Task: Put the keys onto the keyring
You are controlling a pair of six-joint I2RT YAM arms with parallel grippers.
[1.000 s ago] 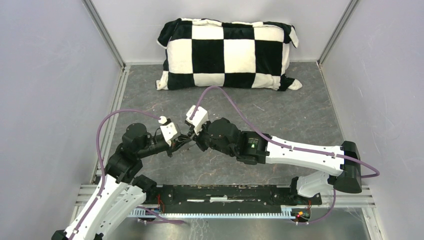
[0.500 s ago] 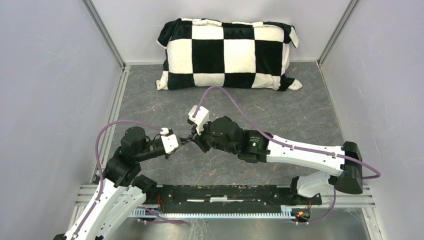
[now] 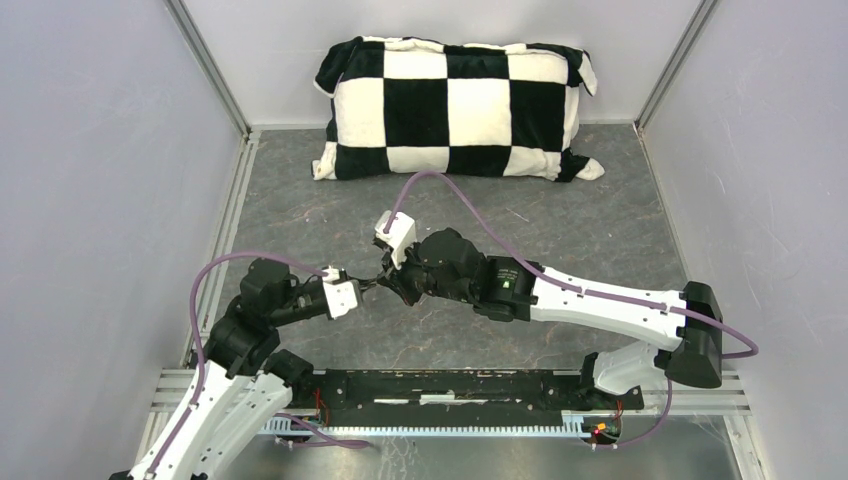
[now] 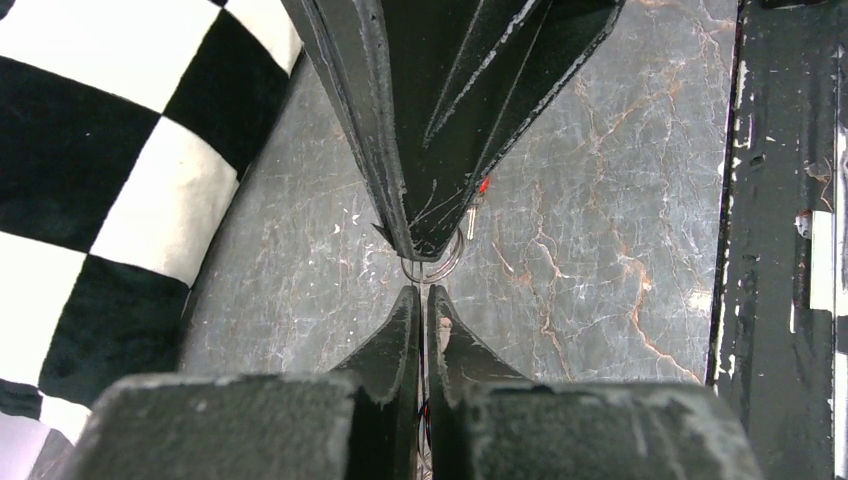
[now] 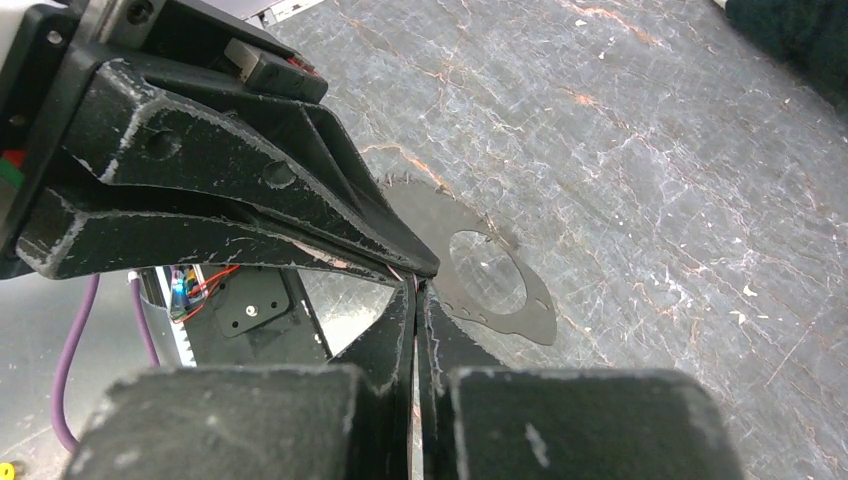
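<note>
My two grippers meet tip to tip well above the grey table in the top view, left gripper (image 3: pixel 367 288) and right gripper (image 3: pixel 385 282). In the left wrist view my left gripper (image 4: pixel 421 292) is shut on a thin grey wire seen edge-on, the keyring (image 4: pixel 421 283). The right gripper (image 4: pixel 428 248) points down at it, shut. A small wire loop (image 4: pixel 446 262) shows at its tip. The red key (image 4: pixel 484 185) sticks out beside its finger. In the right wrist view my right gripper (image 5: pixel 416 292) touches the left gripper (image 5: pixel 430 268). The black key is hidden.
A black-and-white checked pillow (image 3: pixel 455 105) lies along the back wall, and also shows in the left wrist view (image 4: pixel 100 200). A flat grey shape with a round hole (image 5: pixel 490 275) hangs at the tips above the table. The black base rail (image 3: pixel 450 385) runs along the near edge.
My left gripper has swung toward the near edge, and the right gripper has hardly moved. The tips have stayed together and both stayed shut.
</note>
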